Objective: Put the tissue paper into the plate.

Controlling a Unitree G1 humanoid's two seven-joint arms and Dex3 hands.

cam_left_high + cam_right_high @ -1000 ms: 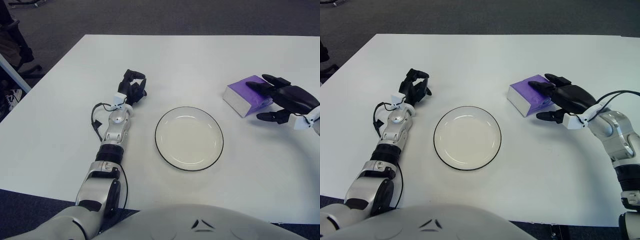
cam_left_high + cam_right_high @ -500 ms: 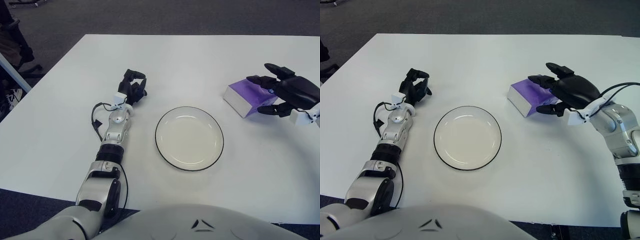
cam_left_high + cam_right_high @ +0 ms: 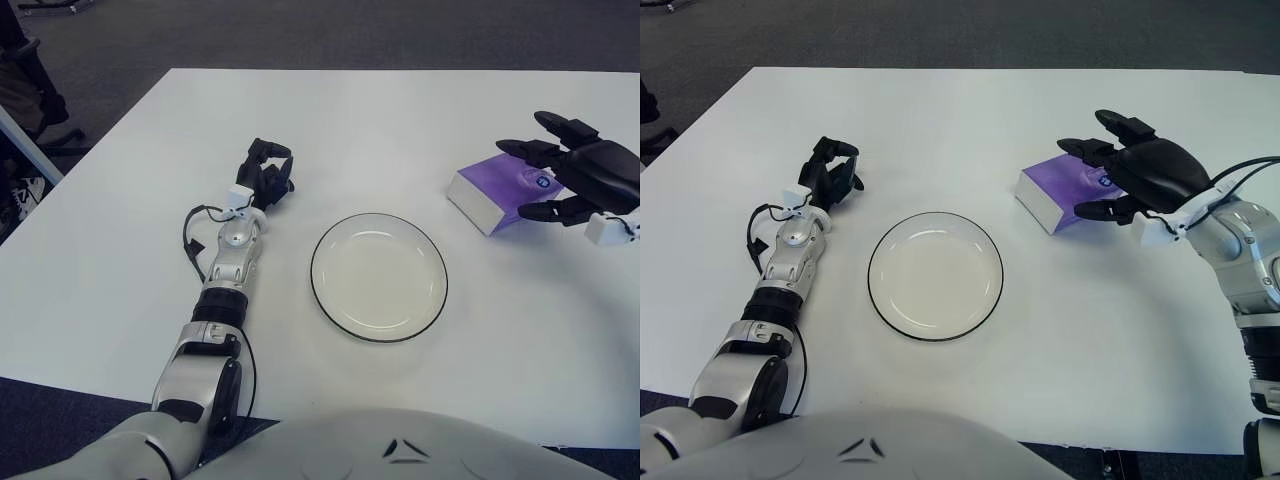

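Note:
A purple tissue pack [image 3: 1064, 191] with a white side lies on the white table [image 3: 970, 110], right of the plate. The round white plate [image 3: 935, 275] with a dark rim sits in the middle, with nothing in it. My right hand [image 3: 1118, 180] hovers just over the pack's right end with its fingers spread, holding nothing. My left hand [image 3: 830, 172] shows at the left of the plate with its fingers curled and nothing in them.
The table's far edge [image 3: 400, 70] borders a dark floor. A dark chair base [image 3: 30, 90] stands off the table's left side.
My right hand has lifted off the tissue pack, uncovering more of its top. The pack, the plate and my left hand have not moved.

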